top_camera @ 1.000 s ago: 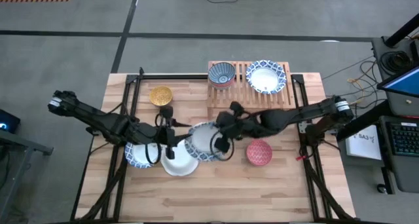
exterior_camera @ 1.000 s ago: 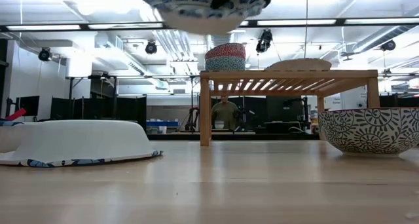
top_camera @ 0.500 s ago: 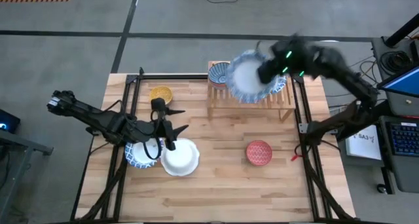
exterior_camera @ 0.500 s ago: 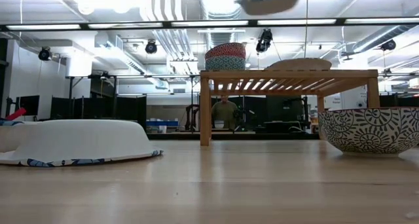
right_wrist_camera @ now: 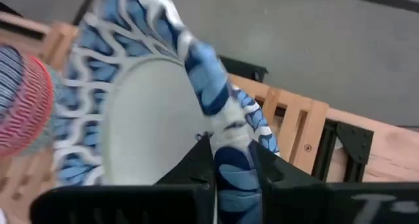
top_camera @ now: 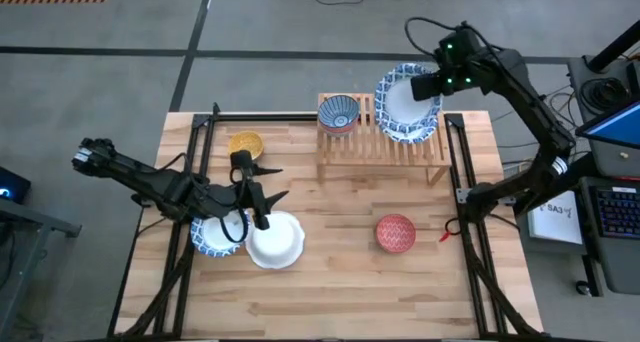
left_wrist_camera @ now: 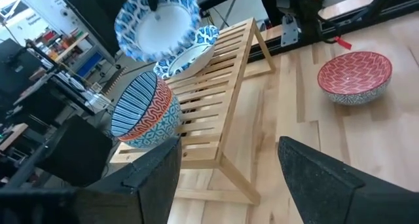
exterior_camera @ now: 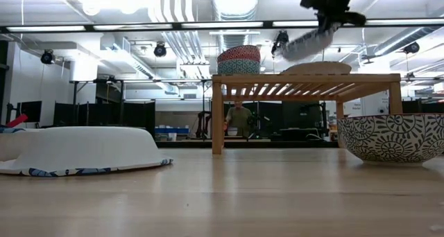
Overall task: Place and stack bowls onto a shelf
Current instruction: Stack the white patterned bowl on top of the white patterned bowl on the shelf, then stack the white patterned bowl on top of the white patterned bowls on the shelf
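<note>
My right claw [top_camera: 432, 85] is pinched tight on the rim of a large blue-and-white bowl [top_camera: 406, 100], and I have it tilted in the air above the far right end of the shelf [top_camera: 380, 142]. Right beneath it, on the shelf, sits another large blue-and-white bowl [left_wrist_camera: 190, 54]; that is where I judge this one should nest.

The risk is the tilt. I hold only one edge, so the free side hangs low, as the low view shows. If I come down like this, the low rim could strike the seated bowl's rim first, chip it, or shove it toward the shelf's far edge. Letting go too high or off-centre could leave my bowl riding crooked or sliding off the back of the shelf. A thin rim grip may also slip if I swing sharply.

On the shelf's left end stands the stacked pair of small bowls [top_camera: 338, 111], well apart from my load, so I see little danger there.

My left claw [top_camera: 258, 195] waits spread open and empty, in front of the shelf, beside the white upturned bowl [top_camera: 275, 239].
</note>
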Action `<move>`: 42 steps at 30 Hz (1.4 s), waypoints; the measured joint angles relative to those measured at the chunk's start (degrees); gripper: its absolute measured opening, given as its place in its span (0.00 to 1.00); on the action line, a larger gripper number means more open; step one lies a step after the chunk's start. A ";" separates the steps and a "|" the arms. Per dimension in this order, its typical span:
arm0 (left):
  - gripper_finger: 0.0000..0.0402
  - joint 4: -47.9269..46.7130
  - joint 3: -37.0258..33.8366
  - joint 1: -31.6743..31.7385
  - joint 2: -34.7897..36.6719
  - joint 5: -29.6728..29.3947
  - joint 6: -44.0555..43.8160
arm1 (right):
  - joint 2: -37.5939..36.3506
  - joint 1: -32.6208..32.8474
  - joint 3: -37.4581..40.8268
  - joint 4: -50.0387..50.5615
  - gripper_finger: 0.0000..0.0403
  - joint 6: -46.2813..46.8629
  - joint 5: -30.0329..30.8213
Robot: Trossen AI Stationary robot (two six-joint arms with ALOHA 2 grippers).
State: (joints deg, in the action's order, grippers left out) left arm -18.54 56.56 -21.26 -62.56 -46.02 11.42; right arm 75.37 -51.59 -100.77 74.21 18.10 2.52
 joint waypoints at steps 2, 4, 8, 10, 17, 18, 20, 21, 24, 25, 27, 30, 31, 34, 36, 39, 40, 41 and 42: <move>0.59 -0.14 -0.05 0.00 -0.01 0.00 -0.22 | 1.11 0.00 0.02 0.05 0.13 -0.97 0.02; 0.59 -0.36 -0.05 0.00 -0.01 0.02 -0.65 | 2.00 0.00 -0.10 0.02 0.18 -1.18 0.01; 0.59 -1.07 -0.07 0.00 -0.03 0.04 -1.76 | 3.18 -0.24 -0.72 -0.02 0.29 -1.27 0.11; 0.59 -1.04 -0.09 0.00 -0.03 0.04 -2.05 | 3.62 -0.58 -1.03 0.07 0.34 -1.30 0.35; 0.59 -1.07 -0.12 0.00 -0.03 0.04 -2.34 | 2.68 -1.33 -1.10 0.26 0.42 -1.55 1.12; 0.59 -1.16 -0.14 0.00 -0.03 0.07 -2.63 | 2.41 -1.33 -1.10 0.29 0.42 -1.66 1.14; 0.59 -1.68 -0.26 0.00 -0.03 0.08 -3.60 | 1.74 -1.27 -1.10 0.29 0.41 -2.31 0.90; 0.59 -2.48 -0.41 0.00 -0.03 0.11 -4.24 | 1.32 -1.00 -1.10 0.29 0.40 -2.65 0.39; 0.59 -7.61 -0.95 0.00 -0.03 2.68 -7.97 | -0.87 1.52 -0.72 0.30 0.39 -2.86 0.23; 0.59 -9.71 -1.29 0.00 -0.03 4.61 -9.78 | -1.85 2.72 -0.54 0.23 0.38 -2.79 0.18; 0.59 -11.70 -2.86 -0.02 -0.03 8.91 -13.01 | -4.13 5.66 -0.09 0.03 0.37 -2.43 0.08; 0.59 -11.32 -6.97 -0.02 -0.03 15.90 -15.52 | -8.22 11.83 1.33 -1.23 0.35 -0.50 0.63; 0.59 -11.07 -8.44 -0.02 -0.03 17.96 -16.14 | -9.66 14.43 2.27 -2.49 0.35 0.65 0.80; 0.59 -11.04 -11.94 -0.09 -0.05 22.38 -18.36 | -13.55 23.32 6.65 -7.54 0.33 4.09 1.13; 0.58 -11.00 -13.18 -0.09 -0.15 24.93 -20.01 | -15.40 30.16 10.80 -12.10 0.33 6.65 2.00; 0.57 -10.02 -13.74 -0.12 -1.47 28.52 -22.44 | -16.53 40.13 17.78 -20.22 0.33 9.34 4.32; 0.56 -9.63 -13.80 -0.22 -2.25 29.54 -23.08 | -16.41 43.29 20.01 -23.18 0.33 9.81 4.93; 0.55 -9.45 -13.84 -0.37 -3.23 30.57 -23.61 | -16.08 46.30 22.02 -25.93 0.33 10.35 5.24; 0.54 -9.40 -13.84 -0.54 -4.43 31.46 -23.88 | -15.57 49.05 24.04 -28.71 0.33 10.82 5.46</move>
State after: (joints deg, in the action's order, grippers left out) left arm -27.94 42.72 -21.80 -66.99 -14.56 -12.46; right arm 59.80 -2.55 -76.73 45.51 28.93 7.99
